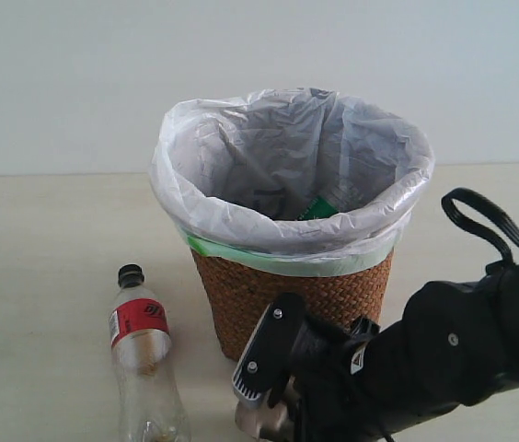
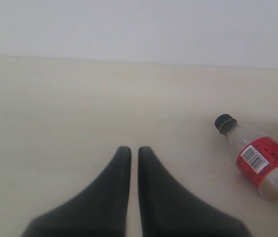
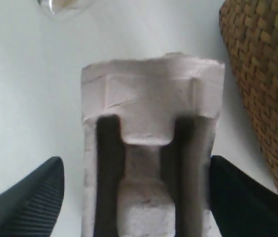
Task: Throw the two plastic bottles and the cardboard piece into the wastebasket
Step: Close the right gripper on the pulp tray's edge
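Black-capped, red-labelled plastic bottle [image 1: 140, 354] at far left of the exterior view, lying on its side on the pale table [image 1: 39, 249], cap towards the back wall, clear of both grippers; not yet disposed of. Left gripper [image 2: 134, 150] seen only in the left wrist view: fingers pressed almost together with a hairline slit between, holding nothing, poised over bare table, red-labelled bottle off to one side and apart from it.

Centre: wicker wastebasket [image 1: 241, 304], upright, lined with a white plastic bag [image 1: 241, 157] folded over the rim, green band showing below the fold. Green patch [image 1: 319, 208] just visible deep inside the liner, probably the label of the green-capped bottle; if so, first item already in, though too little exposed for certainty. No green-capped bottle on the table in any view.

Right of centre, at the foot of the basket: cardboard piece [image 3: 151, 98], a grey moulded pulp tray, flat on the table just beside the wicker wall. Right gripper [image 3: 135, 159] poised over it, fingers spread wide on either side, one apart from the tray edge, the other at or very near the opposite edge; no pinch yet.

Step in hand, by judgement: grasp of the cardboard piece. Progress, by judgement: one item of three likely done. Remaining: closing on and dropping the tray, then pickup and disposal of the red-labelled bottle.
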Controlling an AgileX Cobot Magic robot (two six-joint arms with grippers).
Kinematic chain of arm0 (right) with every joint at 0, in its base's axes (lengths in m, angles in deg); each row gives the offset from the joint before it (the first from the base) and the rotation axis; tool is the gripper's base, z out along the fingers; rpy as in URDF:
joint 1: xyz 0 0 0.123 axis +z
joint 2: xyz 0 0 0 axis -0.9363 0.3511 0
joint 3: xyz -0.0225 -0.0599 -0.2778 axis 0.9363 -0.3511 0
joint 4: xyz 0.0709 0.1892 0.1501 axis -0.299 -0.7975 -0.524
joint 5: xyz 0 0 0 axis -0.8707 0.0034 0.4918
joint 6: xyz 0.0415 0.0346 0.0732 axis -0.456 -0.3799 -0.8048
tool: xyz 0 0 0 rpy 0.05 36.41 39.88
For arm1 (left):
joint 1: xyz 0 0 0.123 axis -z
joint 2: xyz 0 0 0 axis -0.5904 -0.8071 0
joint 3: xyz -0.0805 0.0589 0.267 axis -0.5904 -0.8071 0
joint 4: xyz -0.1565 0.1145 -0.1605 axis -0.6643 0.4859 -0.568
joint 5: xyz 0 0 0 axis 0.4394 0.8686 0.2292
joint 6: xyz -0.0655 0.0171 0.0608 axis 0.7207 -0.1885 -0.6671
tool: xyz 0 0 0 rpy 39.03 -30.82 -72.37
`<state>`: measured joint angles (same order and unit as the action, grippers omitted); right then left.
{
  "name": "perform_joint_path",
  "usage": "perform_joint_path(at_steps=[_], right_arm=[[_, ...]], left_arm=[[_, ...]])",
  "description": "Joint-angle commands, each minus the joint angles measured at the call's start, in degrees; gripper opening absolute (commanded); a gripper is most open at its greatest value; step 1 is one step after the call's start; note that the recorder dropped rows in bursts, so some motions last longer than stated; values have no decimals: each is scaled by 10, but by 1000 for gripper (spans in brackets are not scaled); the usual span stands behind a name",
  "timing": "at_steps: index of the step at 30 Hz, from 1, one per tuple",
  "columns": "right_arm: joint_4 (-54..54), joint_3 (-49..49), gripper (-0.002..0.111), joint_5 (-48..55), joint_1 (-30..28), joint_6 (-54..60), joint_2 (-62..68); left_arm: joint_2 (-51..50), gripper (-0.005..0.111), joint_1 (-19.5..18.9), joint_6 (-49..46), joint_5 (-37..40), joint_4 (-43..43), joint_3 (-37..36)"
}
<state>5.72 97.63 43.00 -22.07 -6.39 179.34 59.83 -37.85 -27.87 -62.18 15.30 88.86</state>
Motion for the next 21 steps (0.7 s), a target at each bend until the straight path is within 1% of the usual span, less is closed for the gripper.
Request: perform_joint_path(at_steps=[1,3,10,12,13,14,16,18,19,20,21], right_arm=[[-1,1,72,-19,2,-7,25],[-1,1,75,-22,2,-7,35],[-1,1,74,-23,2,-7,47],[-1,1,73,-23,2,-10,47],[-1,1,70,-23,2,-10,47],[-1,1,65,-23,2,-11,47],[-1,1,49,-23,2,-21,47],[-1,1,27,-21,2,-37,47],[-1,1,18,-18,2,-38,47],[-1,1,4,-11,2,-40,47],[-1,1,0,-7,2,-46,47]], left_arm=[[4,5,3,-3,-5,1,-2],[4,5,3,-3,-5,1,-2],[4,5,3,-3,-5,1,-2],[4,5,3,-3,-5,1,-2],[4,5,3,-3,-5,1,-2],[4,5,3,-3,-5,1,-2],[4,5,3,-3,-5,1,-2],[4,5,3,-3,-5,1,-2],[4,5,3,-3,-5,1,-2],[4,5,3,-3,-5,1,-2],[4,5,3,-3,-5,1,-2]])
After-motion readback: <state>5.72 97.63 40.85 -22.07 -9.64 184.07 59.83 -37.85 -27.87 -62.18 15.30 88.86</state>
